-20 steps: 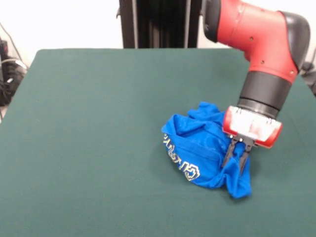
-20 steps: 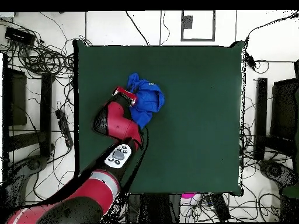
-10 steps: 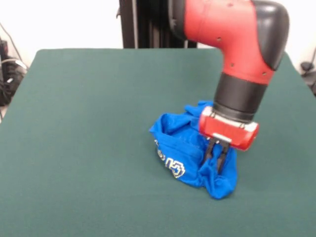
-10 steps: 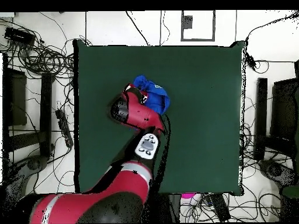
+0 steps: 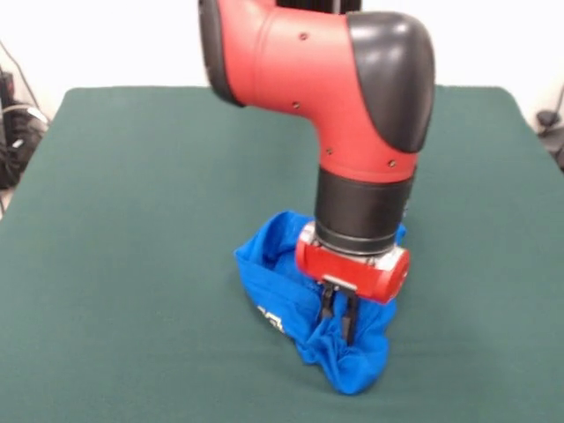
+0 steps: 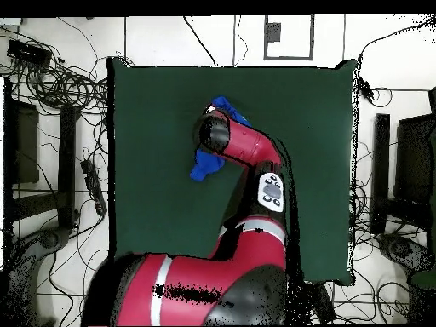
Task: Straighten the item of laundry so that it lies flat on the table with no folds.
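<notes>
The item of laundry (image 5: 282, 286), a bright blue T-shirt, lies bunched in a heap on the dark green table (image 5: 132, 220), a bit of white lettering showing on its near side. In the front view my gripper (image 5: 338, 319) hangs straight down with its fingers close together, pinching a fold of the blue cloth, which droops below them. In the overhead view the red arm covers most of the item of laundry (image 6: 204, 166); only blue patches show at either side, and the gripper itself is hidden under the arm.
The table's (image 6: 315, 128) green top stretches wide on all sides of the heap. Cables and black stands ring the table on the floor in the overhead view.
The arm has swung across the table, dragging the shirt with it: leftward and nearer in the front view, rightward in the overhead view. The gripper has stayed shut on the cloth throughout.
</notes>
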